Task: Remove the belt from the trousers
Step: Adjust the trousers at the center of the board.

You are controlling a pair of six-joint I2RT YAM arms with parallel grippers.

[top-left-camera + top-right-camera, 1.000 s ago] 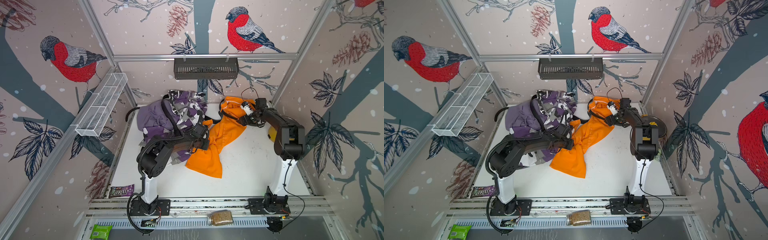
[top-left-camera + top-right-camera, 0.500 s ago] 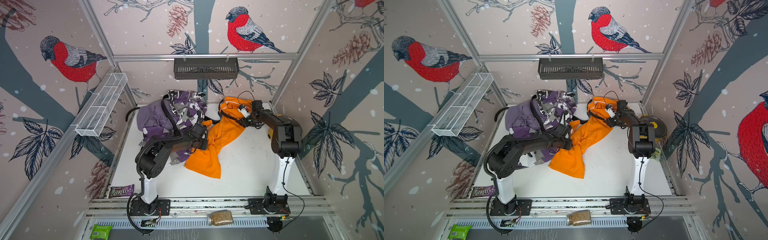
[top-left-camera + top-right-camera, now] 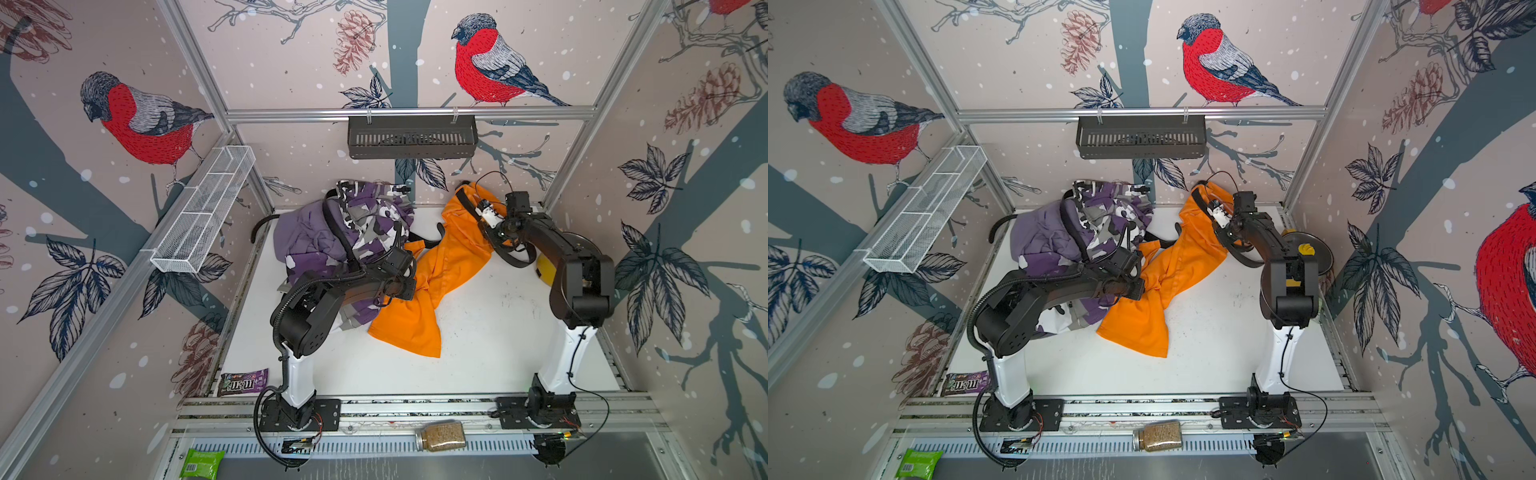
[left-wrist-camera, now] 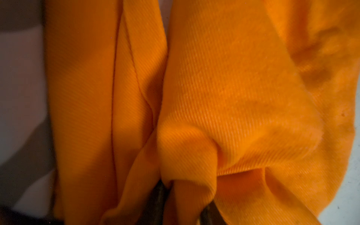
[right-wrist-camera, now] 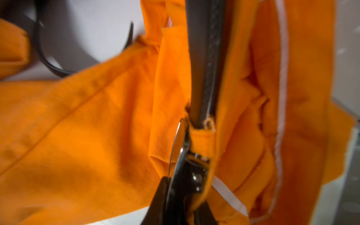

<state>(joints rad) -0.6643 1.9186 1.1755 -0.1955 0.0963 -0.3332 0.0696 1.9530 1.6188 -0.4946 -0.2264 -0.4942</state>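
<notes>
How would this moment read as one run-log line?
left gripper: gripping bright orange cloth trousers | right gripper: closed on black belt at their waist | task: belt not yet out

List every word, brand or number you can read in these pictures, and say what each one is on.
"m&m": on the purple candy packet lying by the left arm's base, seen in both top views; its smaller print is too small to read.
Green packet: the print and barcode are too small to read.
Jar: no readable label.
</notes>
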